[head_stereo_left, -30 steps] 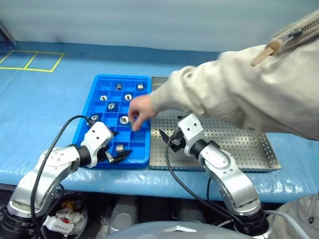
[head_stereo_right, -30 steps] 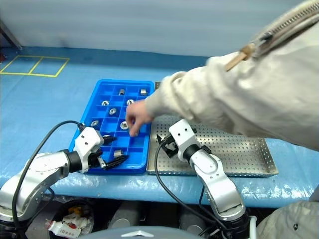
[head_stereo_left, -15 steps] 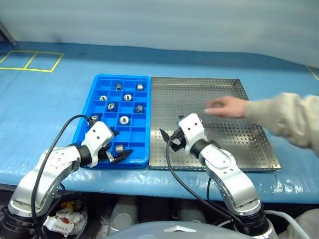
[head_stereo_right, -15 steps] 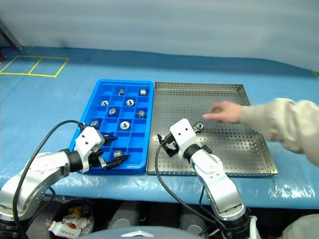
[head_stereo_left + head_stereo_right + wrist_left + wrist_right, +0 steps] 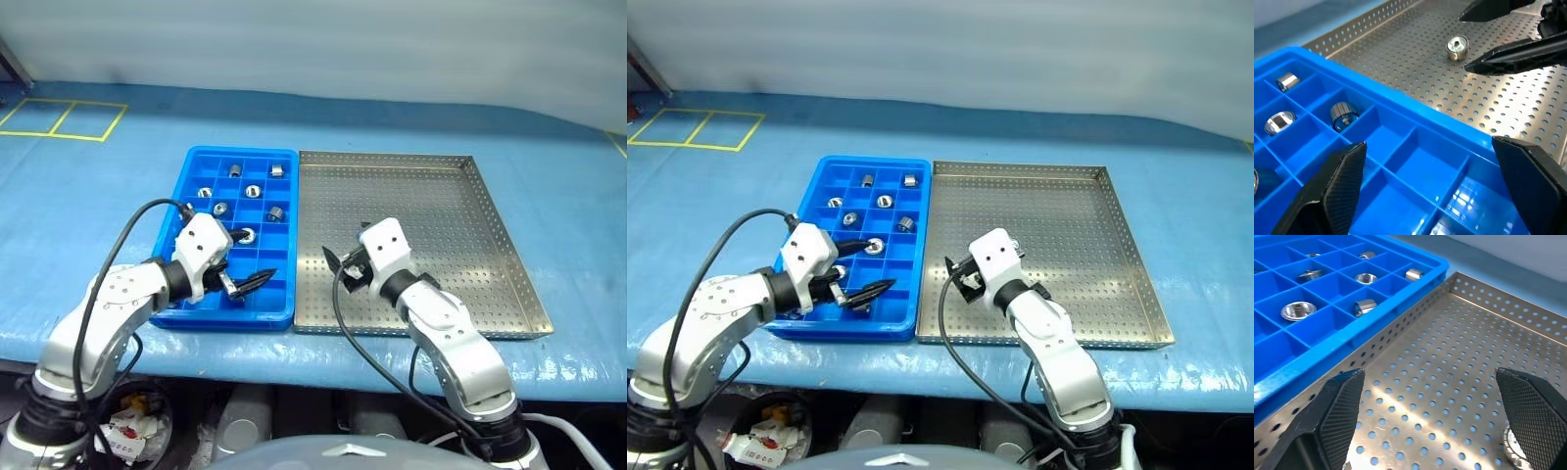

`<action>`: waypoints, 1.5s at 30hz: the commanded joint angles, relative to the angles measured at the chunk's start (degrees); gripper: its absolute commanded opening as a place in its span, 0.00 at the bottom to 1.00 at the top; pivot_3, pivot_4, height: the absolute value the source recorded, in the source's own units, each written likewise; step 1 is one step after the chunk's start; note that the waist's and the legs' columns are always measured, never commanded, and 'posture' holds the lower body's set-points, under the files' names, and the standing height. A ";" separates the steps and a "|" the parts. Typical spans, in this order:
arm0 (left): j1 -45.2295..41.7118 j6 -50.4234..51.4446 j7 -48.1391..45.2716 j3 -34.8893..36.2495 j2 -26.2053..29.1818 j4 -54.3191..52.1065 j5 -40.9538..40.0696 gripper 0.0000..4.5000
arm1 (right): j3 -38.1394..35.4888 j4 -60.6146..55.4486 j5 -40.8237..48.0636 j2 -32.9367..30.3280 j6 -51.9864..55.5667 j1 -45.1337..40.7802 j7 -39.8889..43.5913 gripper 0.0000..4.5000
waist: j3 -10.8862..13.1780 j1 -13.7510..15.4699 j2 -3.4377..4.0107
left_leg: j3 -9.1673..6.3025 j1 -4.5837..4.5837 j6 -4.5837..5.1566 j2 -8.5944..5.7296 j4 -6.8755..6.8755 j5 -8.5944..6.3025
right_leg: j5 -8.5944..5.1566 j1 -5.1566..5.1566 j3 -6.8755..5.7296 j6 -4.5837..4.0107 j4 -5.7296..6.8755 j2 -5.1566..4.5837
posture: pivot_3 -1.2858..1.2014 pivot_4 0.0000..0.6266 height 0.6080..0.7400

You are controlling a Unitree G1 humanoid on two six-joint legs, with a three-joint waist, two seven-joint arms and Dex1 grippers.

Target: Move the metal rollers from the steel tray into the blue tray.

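Left wrist view: one of the metal rollers [image 5: 1457, 47] lying on the steel tray [image 5: 1400, 44], by the right pincer [image 5: 340, 267], hidden behind that arm from the head. Both pincers spread wide, empty; left pincer [image 5: 857, 269] over the blue tray [image 5: 818, 323], several rollers in compartments.

Two trays sit mid-frame: one blue tray [image 5: 872, 162] on the left and one steel tray [image 5: 1068, 206] on the right. Seven metal rollers [image 5: 875, 245] show in the blue tray's upper compartments. One roller [image 5: 1457, 46] lies on the steel tray.
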 commanded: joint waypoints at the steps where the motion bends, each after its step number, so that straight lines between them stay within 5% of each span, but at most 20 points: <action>1: -3.49 -2.71 -0.20 -2.37 -1.29 1.99 1.43 0.99 | -2.39 -3.80 -0.50 -0.67 0.17 0.31 -0.85 1.00 | 0.00 -0.19 0.01 | 0.01 0.00 0.00 -0.02 -0.01 0.00 | 0.00 0.00 0.00 0.00 0.00 0.01 | 0.57 0.24 1.00; 11: -13.70 -7.83 -0.98 -12.12 -9.60 12.18 5.93 0.99 | -7.11 -8.37 -0.95 1.30 4.72 5.14 -5.53 1.00 | -0.01 -1.81 -0.01 | 0.03 0.00 0.00 -0.18 0.07 0.01 | -0.01 0.05 0.02 -0.02 0.05 0.14 | 0.54 0.24 1.00; 21: -27.10 -14.16 0.79 -19.43 -23.28 33.92 13.39 0.99 | -8.32 -15.57 -2.41 1.87 6.00 15.06 -8.29 1.00 | -0.03 -3.62 -0.01 | 0.05 0.00 0.01 -0.24 0.19 0.01 | 0.02 0.10 0.06 0.04 0.08 0.21 | 0.49 0.24 1.00; 35: -43.50 -30.82 12.83 -17.48 -43.90 77.52 22.37 0.99 | -8.46 -19.43 -4.05 5.04 5.57 21.00 -11.98 1.00 | -0.04 -7.39 -0.03 | 0.03 0.01 0.03 -0.25 0.21 0.00 | 0.08 0.08 0.19 0.15 0.07 0.26 | 0.45 0.24 1.00; 45: -47.03 -34.67 21.08 -13.56 -48.44 90.85 24.60 0.99 | -8.06 -19.61 -4.52 5.60 5.75 21.24 -12.29 1.00 | -0.04 -8.74 -0.03 | 0.04 0.02 0.05 -0.25 0.21 -0.02 | 0.14 0.07 0.27 0.25 0.08 0.25 | 0.44 0.24 1.00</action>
